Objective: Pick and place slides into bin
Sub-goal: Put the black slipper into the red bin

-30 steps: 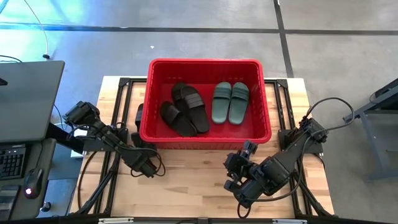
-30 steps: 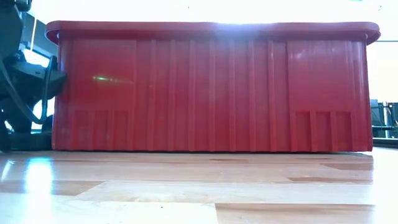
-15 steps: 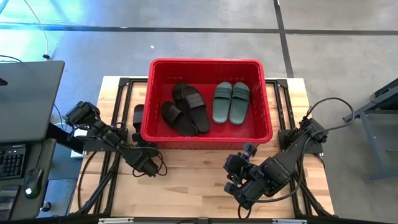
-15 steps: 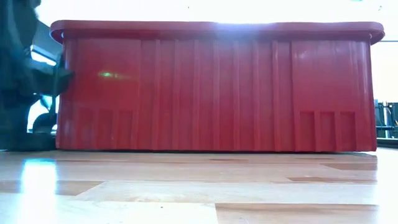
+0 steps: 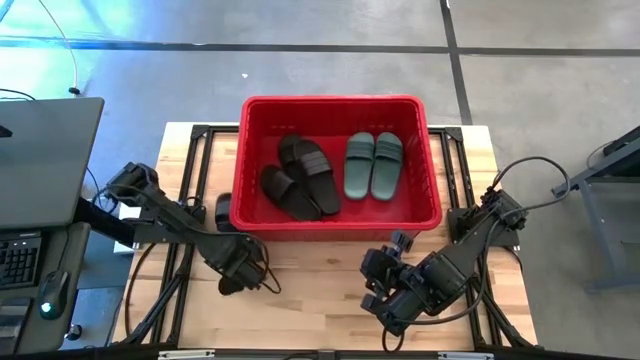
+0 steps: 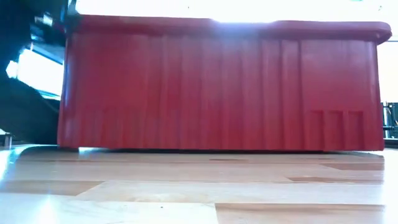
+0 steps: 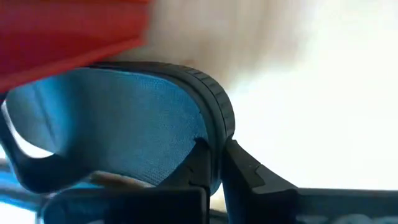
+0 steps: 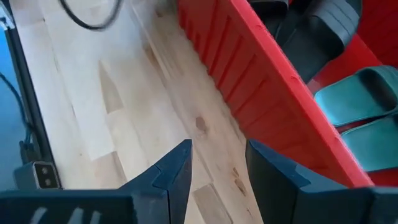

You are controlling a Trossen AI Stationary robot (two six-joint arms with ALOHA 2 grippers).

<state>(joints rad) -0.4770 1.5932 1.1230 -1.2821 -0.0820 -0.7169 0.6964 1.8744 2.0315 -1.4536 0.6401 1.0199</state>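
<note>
**Gripping a black slide beside the bin**

Standing on the wooden tabletop [image 5: 320,290] toward its far side: the red bin [image 5: 432,190], filling most of the low view as a ribbed red wall [image 6: 217,87].

Already lying inside the bin: four slides. Resting side by side in the bin's right half, the green pair [image 5: 373,165]. Lying in the bin's left half, the black pair [image 5: 300,176], with one sandal partly overlapping the other.

Clamping the left pincer [image 7: 217,152] narrowly on the raised rim of a fifth black slide [image 7: 124,130], with the bin's red wall showing just beyond that sandal. Keeping this slide [image 5: 223,210] outside the bin, just beside the bin's left wall near its front corner, partly hidden under the left arm in the high view. Not showing clearly whether the sandal is touching the bin or is lifted off the tabletop.

Waiting with the right pincer [image 8: 217,149] in front of the bin's front wall, toward that wall's right half, apart from it and above bare wood. Holding nothing there, with fingers [image 8: 180,165] spread moderately wide and the tabletop showing through the gap. Looking from the right wrist view along the bin's front wall, with the green pair and a black sandal showing over the rim.
</note>
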